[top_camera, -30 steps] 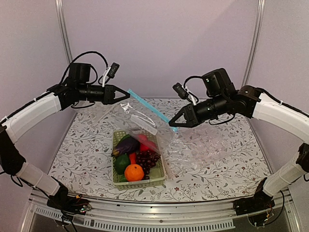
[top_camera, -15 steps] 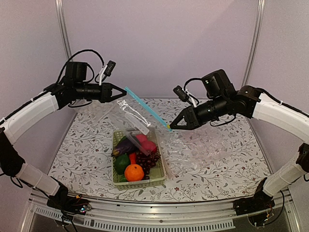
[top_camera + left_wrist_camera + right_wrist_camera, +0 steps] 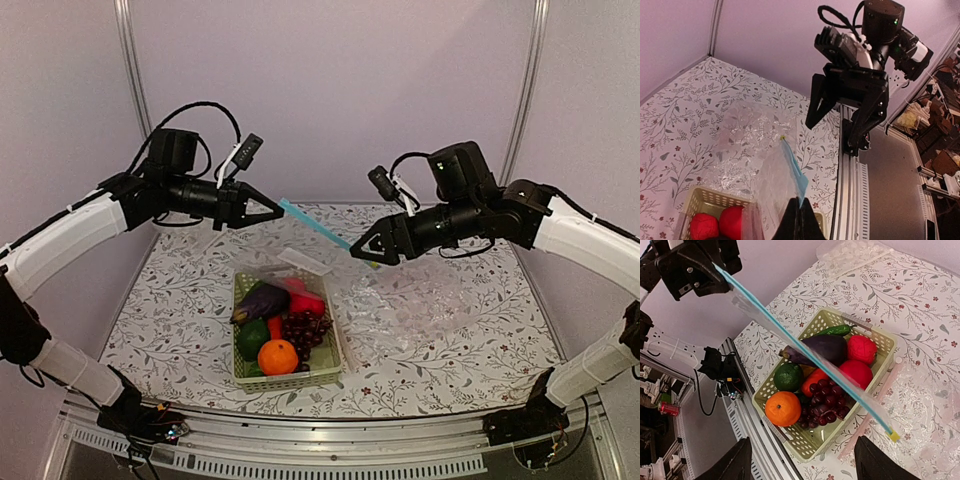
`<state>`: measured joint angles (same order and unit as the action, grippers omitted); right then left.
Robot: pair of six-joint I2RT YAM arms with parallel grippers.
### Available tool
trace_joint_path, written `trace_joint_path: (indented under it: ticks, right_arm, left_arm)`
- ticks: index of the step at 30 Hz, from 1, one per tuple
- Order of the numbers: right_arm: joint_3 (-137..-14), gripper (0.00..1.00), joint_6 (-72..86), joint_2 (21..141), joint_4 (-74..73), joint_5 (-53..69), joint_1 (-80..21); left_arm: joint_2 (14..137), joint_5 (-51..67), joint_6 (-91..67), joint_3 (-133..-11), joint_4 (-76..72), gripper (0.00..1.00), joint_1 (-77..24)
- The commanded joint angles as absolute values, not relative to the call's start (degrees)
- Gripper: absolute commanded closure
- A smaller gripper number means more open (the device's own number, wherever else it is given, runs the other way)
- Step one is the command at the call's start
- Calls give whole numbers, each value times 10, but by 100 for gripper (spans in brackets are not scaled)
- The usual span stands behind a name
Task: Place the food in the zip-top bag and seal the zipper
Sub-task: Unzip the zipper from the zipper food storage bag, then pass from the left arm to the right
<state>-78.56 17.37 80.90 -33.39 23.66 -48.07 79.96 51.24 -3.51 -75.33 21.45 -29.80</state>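
The zip-top bag point(image 3: 290, 265) hangs over the basket from its light-blue zipper point(image 3: 325, 232). My left gripper point(image 3: 272, 212) is shut on the zipper's left end, and in the left wrist view its fingertips point(image 3: 800, 222) pinch the zipper point(image 3: 795, 175). My right gripper point(image 3: 366, 250) stands open beside the zipper's free right end. In the right wrist view the zipper point(image 3: 805, 352) crosses diagonally and its yellow-tipped end lies just above one wide-apart finger point(image 3: 880, 462). The food sits in the basket below: eggplant point(image 3: 820, 347), orange point(image 3: 783, 408), grapes point(image 3: 826, 400), red fruit point(image 3: 862, 349).
A pale green mesh basket point(image 3: 290, 378) stands at the table's middle front. A clear bubbly plastic sheet point(image 3: 420, 305) lies to its right, and another point(image 3: 850, 250) lies further back. A flat bag with a pinkish strip point(image 3: 875, 405) lies beside the basket.
My right gripper has opened and let go of the zipper's right end. The left gripper has shifted right with the zipper, and the bag has sagged lower over the basket.
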Motion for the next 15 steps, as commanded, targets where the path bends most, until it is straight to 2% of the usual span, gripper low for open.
trace_joint_path:
  ticks: [1, 15]
  right_arm:
    - [-777, 28, 150, 778, -285, 182, -488]
    - [-812, 23, 86, 823, -321, 186, -487]
  left_arm:
    - [809, 549, -1, -774, 256, 100, -323]
    - [809, 566, 21, -777, 269, 100, -336]
